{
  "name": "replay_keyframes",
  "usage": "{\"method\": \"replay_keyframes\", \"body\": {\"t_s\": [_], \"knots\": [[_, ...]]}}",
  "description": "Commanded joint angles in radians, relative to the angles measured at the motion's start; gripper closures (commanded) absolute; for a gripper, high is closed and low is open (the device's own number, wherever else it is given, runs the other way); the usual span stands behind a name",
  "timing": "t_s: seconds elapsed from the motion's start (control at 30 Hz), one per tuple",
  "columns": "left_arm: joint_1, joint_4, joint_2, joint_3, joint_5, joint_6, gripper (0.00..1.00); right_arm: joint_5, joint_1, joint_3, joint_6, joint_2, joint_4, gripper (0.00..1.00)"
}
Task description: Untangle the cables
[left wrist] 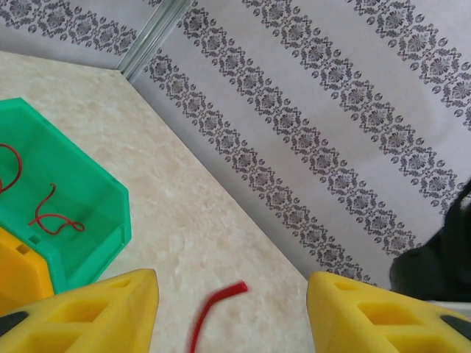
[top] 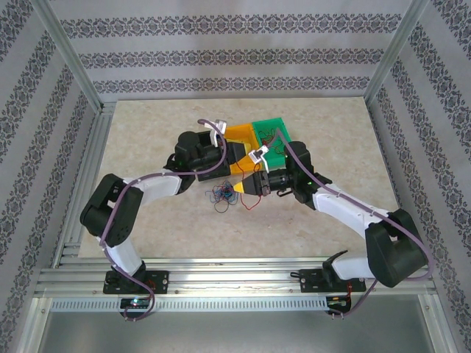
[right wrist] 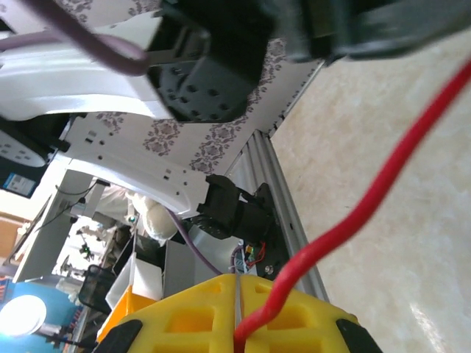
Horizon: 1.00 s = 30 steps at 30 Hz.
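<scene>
The cables (top: 224, 195) lie as a small tangle of blue, dark and red wires on the table between the two arms. My right gripper (top: 243, 185) hovers just right of the tangle, and in the right wrist view its yellow fingers (right wrist: 294, 316) are shut on a red cable (right wrist: 368, 198) that runs up and to the right. My left gripper (top: 238, 158) sits above the tangle by the bins. In the left wrist view it (left wrist: 232, 309) is open, and a blurred red cable end (left wrist: 213, 305) hangs between its jaws, touching neither.
A green bin (top: 268, 123) with red wires (left wrist: 51, 217) inside stands at the back centre, next to an orange bin (top: 239, 134). The aluminium frame rail (top: 221, 283) runs along the near edge. Patterned walls enclose the table.
</scene>
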Motion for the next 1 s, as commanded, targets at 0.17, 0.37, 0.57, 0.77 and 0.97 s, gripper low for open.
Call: {"method": "replay_keyframes", "body": {"t_s": [0.17, 0.37, 0.57, 0.77, 0.97], "knots": [[-0.077, 0.159, 0.104, 0.125, 0.075, -0.087, 0.48, -0.075, 0.057, 0.100, 0.015, -0.004, 0.071, 1.00], [-0.102, 0.311, 0.161, 0.103, 0.111, -0.188, 0.67, -0.006, 0.046, 0.172, 0.008, 0.005, 0.109, 1.00], [-0.098, 0.241, 0.119, 0.098, 0.167, -0.123, 0.97, 0.136, -0.059, 0.220, 0.012, -0.004, 0.119, 1.00], [-0.098, 0.283, 0.096, 0.100, 0.256, -0.143, 1.00, 0.165, -0.119, 0.231, 0.039, 0.029, 0.132, 1.00], [-0.091, 0.342, 0.089, 0.105, 0.329, -0.204, 1.00, 0.322, -0.132, 0.168, 0.038, 0.014, 0.140, 1.00]]}}
